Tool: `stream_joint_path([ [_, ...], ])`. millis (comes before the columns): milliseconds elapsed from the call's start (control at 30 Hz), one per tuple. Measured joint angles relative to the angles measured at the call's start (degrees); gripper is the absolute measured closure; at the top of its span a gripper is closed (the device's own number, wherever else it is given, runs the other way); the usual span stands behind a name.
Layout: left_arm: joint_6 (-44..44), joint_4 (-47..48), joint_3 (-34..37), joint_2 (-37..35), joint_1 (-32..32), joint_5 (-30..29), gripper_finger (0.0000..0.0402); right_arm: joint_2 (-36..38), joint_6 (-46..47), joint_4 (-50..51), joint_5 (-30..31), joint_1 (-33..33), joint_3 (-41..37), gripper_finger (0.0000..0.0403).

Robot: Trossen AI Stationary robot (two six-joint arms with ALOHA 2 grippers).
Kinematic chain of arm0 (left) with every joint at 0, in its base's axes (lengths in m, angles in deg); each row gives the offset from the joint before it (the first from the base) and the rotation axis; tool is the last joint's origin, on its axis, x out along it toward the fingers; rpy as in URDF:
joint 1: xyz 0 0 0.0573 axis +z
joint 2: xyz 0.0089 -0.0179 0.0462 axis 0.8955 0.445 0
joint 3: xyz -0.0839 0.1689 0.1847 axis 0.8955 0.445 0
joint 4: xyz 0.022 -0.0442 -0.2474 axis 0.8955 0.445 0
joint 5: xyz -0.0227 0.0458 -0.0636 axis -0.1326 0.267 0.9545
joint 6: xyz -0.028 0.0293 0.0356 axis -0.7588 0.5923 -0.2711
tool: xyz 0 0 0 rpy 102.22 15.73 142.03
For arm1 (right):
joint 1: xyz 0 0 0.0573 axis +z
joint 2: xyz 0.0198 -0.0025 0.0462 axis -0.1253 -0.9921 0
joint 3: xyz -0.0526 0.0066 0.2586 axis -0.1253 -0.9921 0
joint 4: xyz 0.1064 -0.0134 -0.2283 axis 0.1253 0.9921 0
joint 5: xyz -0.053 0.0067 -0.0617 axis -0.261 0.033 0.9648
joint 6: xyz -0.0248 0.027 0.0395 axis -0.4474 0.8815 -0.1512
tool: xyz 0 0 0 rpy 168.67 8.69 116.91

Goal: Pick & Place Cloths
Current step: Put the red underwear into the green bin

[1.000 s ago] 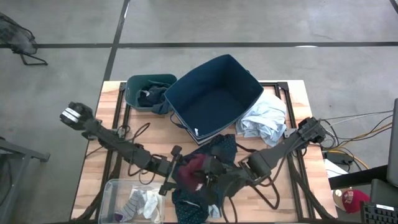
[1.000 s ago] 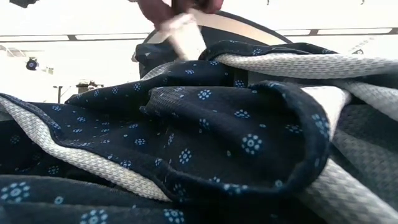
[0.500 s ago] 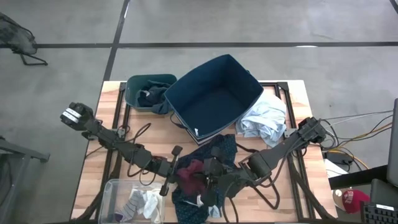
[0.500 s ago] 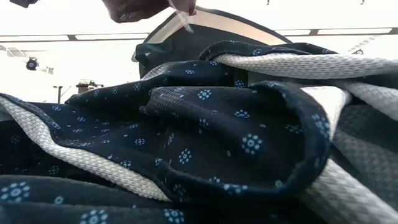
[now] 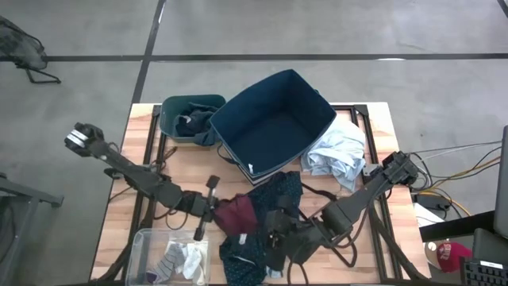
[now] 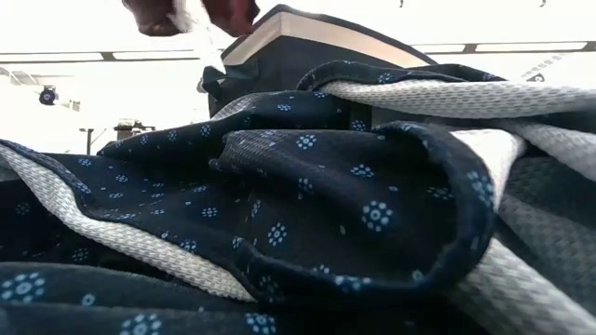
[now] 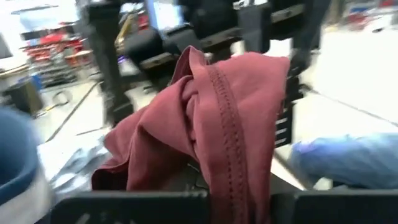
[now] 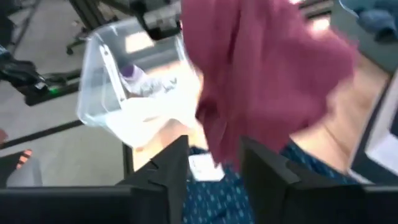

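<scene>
A maroon piece (image 5: 236,214) hangs between my two grippers above the navy white-dotted shirt (image 5: 274,195), which lies on the table's near middle and fills the low view (image 6: 307,214). My left gripper (image 5: 216,210) is shut on the maroon piece's left side. My right gripper (image 5: 274,230) stands open just right of it; in the right wrist view the maroon piece (image 8: 267,74) droops in front of the parted fingers (image 8: 214,158). A pale blue-white shirt (image 5: 337,155) lies on the table, against the box's right side. My left gripper pinches a bunched fold of the maroon piece, beside its stitched hem (image 7: 230,174), between its two fingers. The fingers come about level from the table's left. The cloth is gathered in several layers and billows slack beyond the fingers, lifted above the dotted shirt.
A big navy fabric box (image 5: 274,123) stands tilted at the far middle. A green bin (image 5: 189,117) with dark cloths is at the far left. A clear tub (image 5: 171,254) with small socks sits at the near left. Bare wood shows between them.
My left gripper has shut on the maroon piece and drawn it toward the table's left. My right gripper has opened, let the piece go and backed off toward the near right. The maroon piece now hangs from the left gripper alone.
</scene>
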Motion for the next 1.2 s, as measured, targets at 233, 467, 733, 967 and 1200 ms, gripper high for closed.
stream_joint_path([
  [233,-1.3,16.6,0.2,-10.9,0.0,-17.1,0.0375,0.0,10.6,6.0,1.1,1.5,-1.9,0.0202],
  [467,0.6,26.5,0.2,-22.7,0.0,-39.6,0.0379,0.0,15.4,5.9,1.2,1.9,-5.5,0.0180],
  [733,12.0,26.6,-0.1,-30.0,4.6,-61.1,0.0377,0.0,15.6,3.5,1.4,1.9,-8.4,0.0171],
  [967,15.0,26.3,-0.2,-33.3,21.8,-54.9,0.0376,0.0,15.6,2.3,1.7,1.9,-9.5,0.0163],
  [1200,11.9,26.5,-0.1,-31.8,45.0,-39.4,0.0377,0.0,15.4,0.7,1.7,1.9,-10.6,0.0154],
])
